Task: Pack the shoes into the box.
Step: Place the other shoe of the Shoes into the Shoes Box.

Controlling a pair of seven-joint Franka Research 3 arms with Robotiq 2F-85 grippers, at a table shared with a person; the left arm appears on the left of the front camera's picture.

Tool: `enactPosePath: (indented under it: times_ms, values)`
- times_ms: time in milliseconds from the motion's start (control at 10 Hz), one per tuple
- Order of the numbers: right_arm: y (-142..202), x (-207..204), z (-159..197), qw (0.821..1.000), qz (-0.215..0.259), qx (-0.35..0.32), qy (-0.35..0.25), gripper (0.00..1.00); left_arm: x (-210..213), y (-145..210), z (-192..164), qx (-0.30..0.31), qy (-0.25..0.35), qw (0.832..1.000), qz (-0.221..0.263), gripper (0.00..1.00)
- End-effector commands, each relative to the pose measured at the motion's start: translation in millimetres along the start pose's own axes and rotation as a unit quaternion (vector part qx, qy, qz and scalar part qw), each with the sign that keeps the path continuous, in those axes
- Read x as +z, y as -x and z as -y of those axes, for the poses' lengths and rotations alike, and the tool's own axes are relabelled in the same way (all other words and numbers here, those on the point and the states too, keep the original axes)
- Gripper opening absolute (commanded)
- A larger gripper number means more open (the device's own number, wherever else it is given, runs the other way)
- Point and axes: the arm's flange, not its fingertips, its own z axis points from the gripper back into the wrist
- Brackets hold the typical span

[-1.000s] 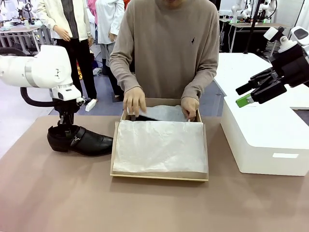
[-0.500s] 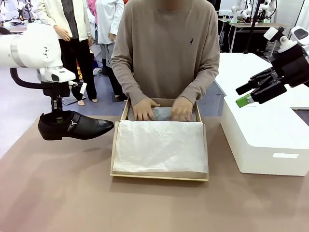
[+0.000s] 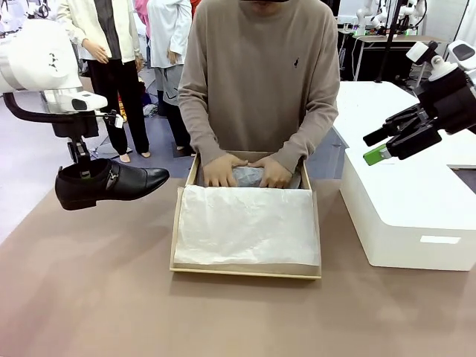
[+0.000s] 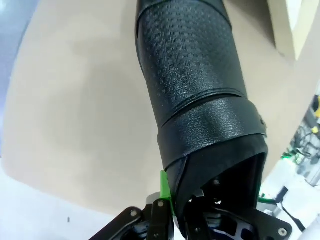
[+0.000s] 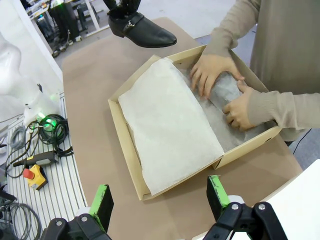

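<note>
Front view, left hand (image 3: 77, 155) gripping shoe (image 3: 111, 184) by heel, shoe hanging beneath it, left of box (image 3: 177, 223).

No words, numbers or brands legible anywhere; just a small dark emblem (image 3: 297, 62) on the chest of the person's sweater (image 3: 260, 89), too small to make out; a pale rectangular label (image 3: 439, 239) on the front of the white box (image 3: 394, 223), with no print that reads; tiny dark marks (image 3: 53, 59) on the white housing of the left arm (image 3: 30, 63), likewise unreadable.
</note>
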Motion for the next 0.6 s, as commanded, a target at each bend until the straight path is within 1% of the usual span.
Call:
enactPosePath:
  times_ms: [0,500]
  values:
    - [-2.2,-2.0,2.6,1.0,0.018,0.01,-0.004,1.0,-1.5,-0.7,-2.3,0.0,-0.003,1.0,0.002,0.0]
    - [-2.2,-2.0,2.6,1.0,0.018,0.01,-0.004,1.0,-5.9,-2.1,-1.9,-0.001,0.003,1.0,-0.002,0.0]
